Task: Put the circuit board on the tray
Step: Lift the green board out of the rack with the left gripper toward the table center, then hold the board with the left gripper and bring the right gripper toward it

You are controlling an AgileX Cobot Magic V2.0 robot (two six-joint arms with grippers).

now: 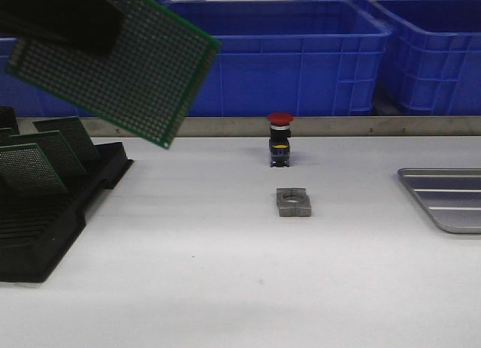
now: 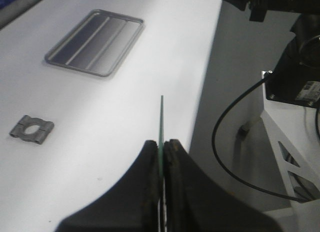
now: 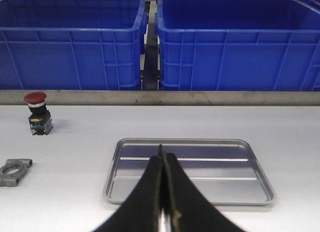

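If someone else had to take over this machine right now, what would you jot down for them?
Left end effector: shut on the circuit board, held tilted in the air above the black rack.
Right end effector: shut, holding nothing, facing the tray.
Tray: on the table's right side, nothing in it.
Done: board lifted clear of the table.
Left: carry it across, past the red push button and metal clamp, and set it on the tray.
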